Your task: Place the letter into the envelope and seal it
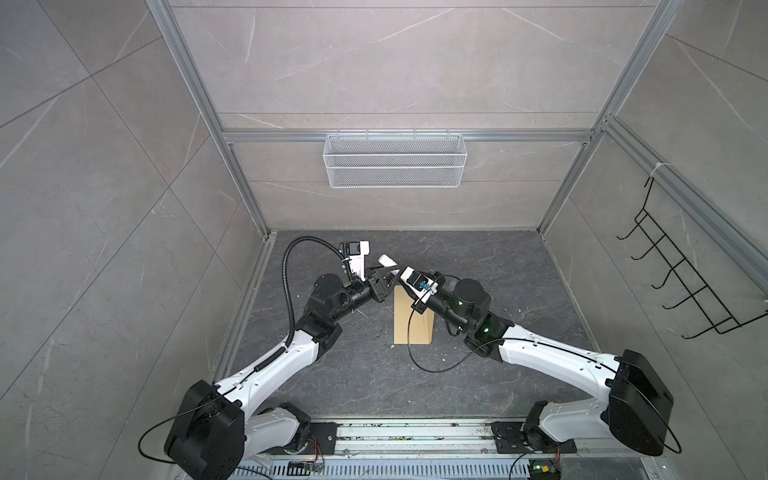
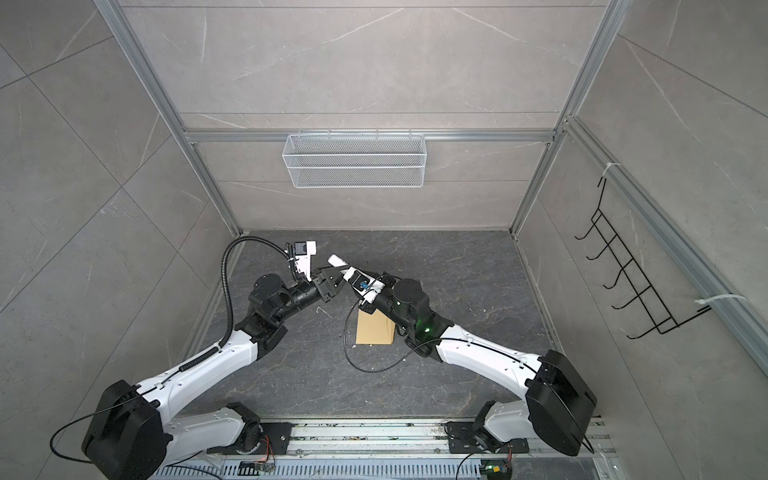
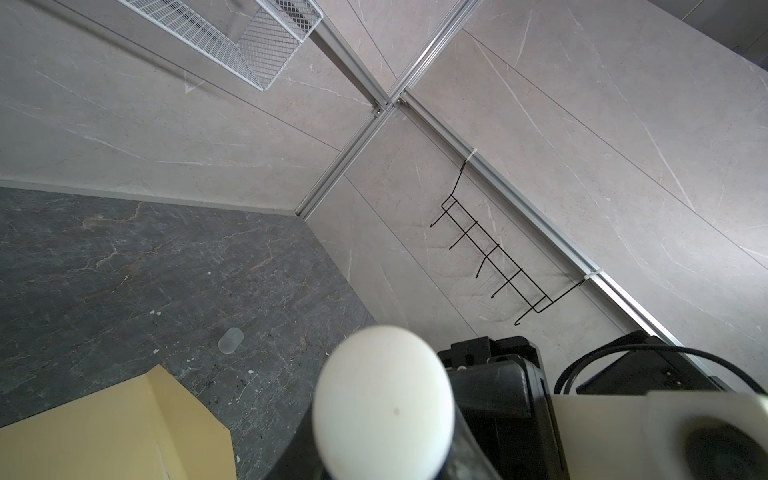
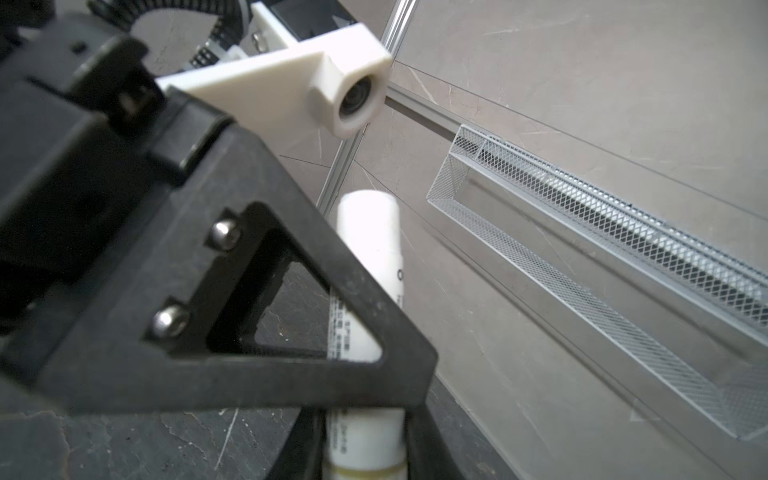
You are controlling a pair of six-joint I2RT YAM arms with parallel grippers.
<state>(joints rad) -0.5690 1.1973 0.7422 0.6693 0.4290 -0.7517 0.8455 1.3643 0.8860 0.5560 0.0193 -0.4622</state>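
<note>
Manila-yellow, the envelope (image 1: 413,324) lies flat on the dark surface (image 1: 478,374), under my right hand. My left hand (image 1: 384,276) is clenched on the white glue stick (image 4: 368,237), holding it in the air. My right hand (image 4: 365,457) pinches one end of the stick. The letter shows in no view.

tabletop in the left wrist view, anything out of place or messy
A small translucent cap lies loose on its side on the dark tabletop, apart from the envelope, with white flecks scattered around. It looks dropped rather than set down. Nothing looks torn or spilled.
</note>
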